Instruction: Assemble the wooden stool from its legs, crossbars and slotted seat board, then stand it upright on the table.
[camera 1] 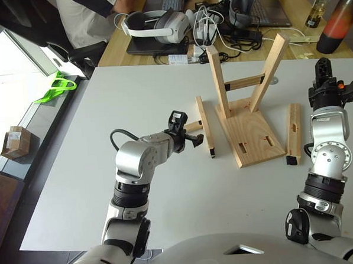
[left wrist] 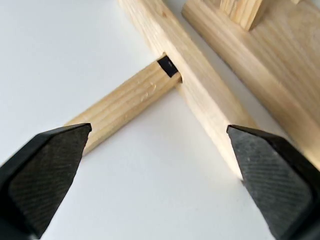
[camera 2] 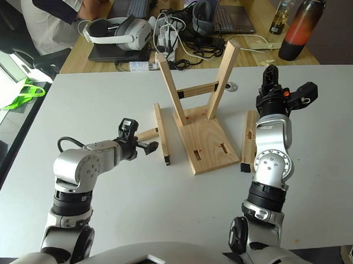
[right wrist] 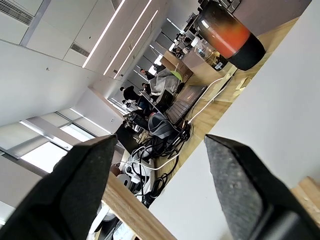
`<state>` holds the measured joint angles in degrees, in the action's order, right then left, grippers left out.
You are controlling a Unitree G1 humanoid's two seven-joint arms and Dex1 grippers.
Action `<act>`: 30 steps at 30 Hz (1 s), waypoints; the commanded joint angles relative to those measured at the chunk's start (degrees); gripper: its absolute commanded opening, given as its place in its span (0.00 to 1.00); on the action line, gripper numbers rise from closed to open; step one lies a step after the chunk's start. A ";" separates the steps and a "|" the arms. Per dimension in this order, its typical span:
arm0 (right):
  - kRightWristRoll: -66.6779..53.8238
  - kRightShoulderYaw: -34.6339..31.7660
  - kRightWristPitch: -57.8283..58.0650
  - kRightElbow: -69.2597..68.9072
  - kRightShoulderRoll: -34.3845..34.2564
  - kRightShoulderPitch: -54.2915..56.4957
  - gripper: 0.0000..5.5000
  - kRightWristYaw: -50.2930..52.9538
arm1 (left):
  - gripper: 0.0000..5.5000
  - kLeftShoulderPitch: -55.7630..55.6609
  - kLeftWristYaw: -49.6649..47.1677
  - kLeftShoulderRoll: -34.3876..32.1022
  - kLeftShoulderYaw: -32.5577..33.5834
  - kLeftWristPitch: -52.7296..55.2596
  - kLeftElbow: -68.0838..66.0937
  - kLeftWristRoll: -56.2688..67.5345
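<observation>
1. We're looking at the seat board [camera 1: 254,131] first. It's lying flat on the table [camera 1: 167,185], toward the far edge and a bit right of the middle, with its empty slots showing at the near end.
2. Two upright legs [camera 1: 218,82] are standing up out of the board's far half. They're leaning apart at the top, and a long crossbar [camera 1: 245,82] is joining them about halfway up.
3. A third leg [camera 1: 206,126] is lying flat just beside the board's left edge. A short crossbar [left wrist: 125,102] is sitting plugged into its slot and sticking out toward the table's left edge.
4. A loose fourth leg [camera 1: 293,132] is lying just beside the board's right edge, not touching it.
5. The left gripper [left wrist: 159,131] is hanging low over the table at the short crossbar's free end with its fingers spread wide. We can't tell if one finger is touching the wood.
6. The right gripper [right wrist: 160,145] is sitting raised near the table's right edge, pointing level toward the far side. It's spread apart too and gripping nothing.
7. Past the far edge, a wooden desk [camera 1: 119,52] is carrying a white headset [camera 1: 156,22] and a dark bottle [camera 1: 338,20].
</observation>
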<state>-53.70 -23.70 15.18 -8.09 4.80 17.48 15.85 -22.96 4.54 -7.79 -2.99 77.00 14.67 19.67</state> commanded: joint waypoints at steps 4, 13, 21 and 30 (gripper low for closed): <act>2.98 0.15 0.66 0.03 -0.64 -0.24 0.60 0.01 | 0.91 -1.76 2.07 7.93 1.80 11.08 -0.86 3.46; 4.59 0.57 0.98 -0.66 -2.47 -0.45 0.60 -0.31 | 0.91 -1.24 3.74 5.01 -8.32 1.26 -12.87 -1.24; 4.89 0.59 1.84 -1.78 -3.03 -0.37 0.60 -0.17 | 0.71 -2.96 3.97 4.98 -5.68 -2.97 -18.52 -2.93; 5.11 0.01 1.45 -1.37 -3.30 -0.27 0.60 -0.54 | 0.46 -0.65 3.10 1.14 -4.50 -4.69 -9.99 -4.82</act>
<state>-49.03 -23.28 16.43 -9.30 1.45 16.79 15.39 -23.86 7.94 -5.15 -7.68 73.20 2.72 15.90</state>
